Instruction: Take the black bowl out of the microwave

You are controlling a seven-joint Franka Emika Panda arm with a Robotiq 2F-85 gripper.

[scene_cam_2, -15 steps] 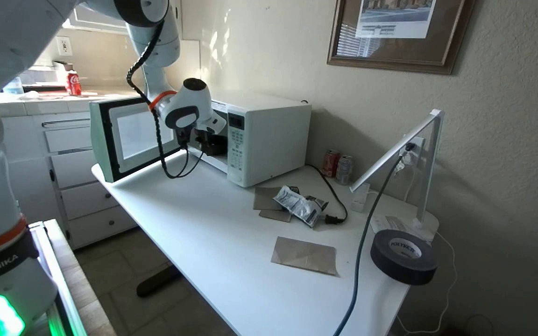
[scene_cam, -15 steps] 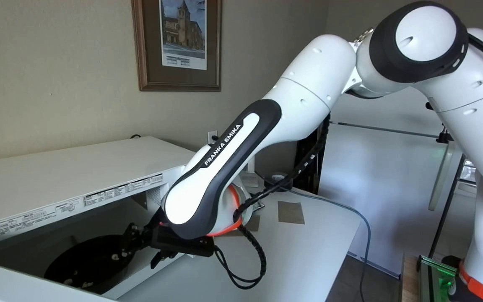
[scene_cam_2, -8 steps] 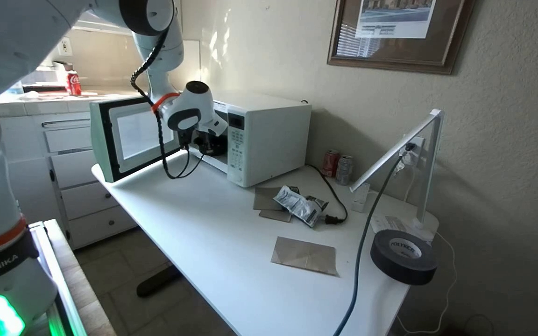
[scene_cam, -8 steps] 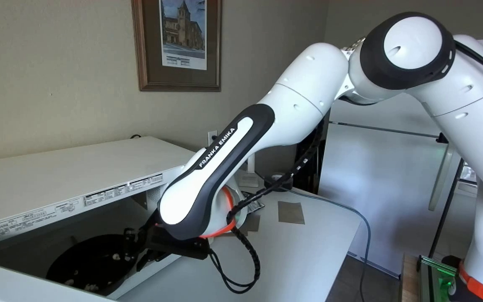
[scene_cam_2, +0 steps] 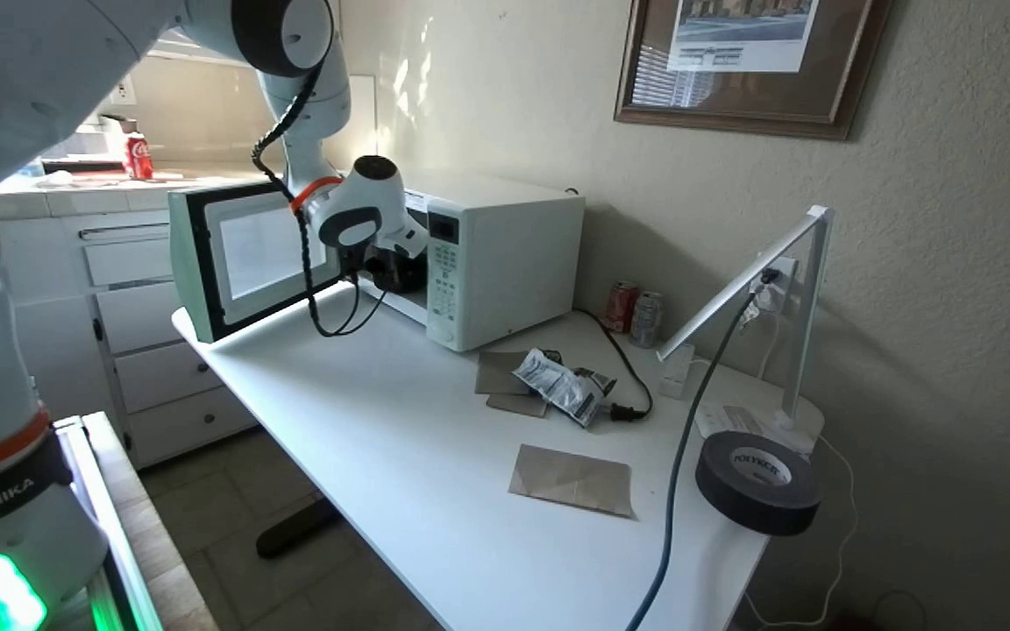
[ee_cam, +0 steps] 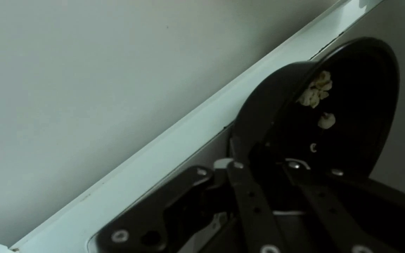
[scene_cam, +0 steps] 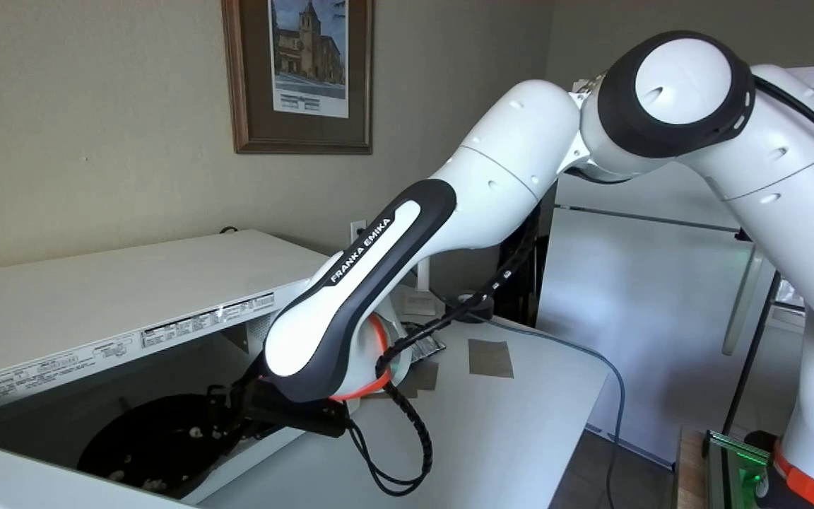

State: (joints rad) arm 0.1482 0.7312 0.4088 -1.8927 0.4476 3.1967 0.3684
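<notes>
The black bowl [scene_cam: 145, 445] lies inside the open white microwave [scene_cam: 131, 272], with several bits of popcorn in it. In the wrist view the bowl [ee_cam: 360, 116] appears with its near wall running down between the fingers of my gripper [ee_cam: 251, 151]. One finger is outside the wall and the other inside, and the jaws have come together on the rim. The fingertips are dark and partly lost against the bowl. In an exterior view the gripper [scene_cam: 227, 420] reaches in at the microwave's opening. The microwave [scene_cam_2: 514, 263] also shows in an exterior view, where the arm blocks most of its cavity.
The microwave door [scene_cam_2: 268, 250] is swung wide beside the arm. On the white table [scene_cam_2: 400, 438] are cardboard pieces [scene_cam_2: 571, 480], a crumpled packet [scene_cam_2: 562, 386], two cans [scene_cam_2: 632, 311], a lamp [scene_cam_2: 759, 280] and a tape roll [scene_cam_2: 759, 482]. The front lip [ee_cam: 174, 140] of the microwave runs beside the bowl.
The arm has come down slightly and shifted toward the bowl. The outer finger, which stood apart from the bowl, has closed in against its wall. The bowl has hardly moved.
</notes>
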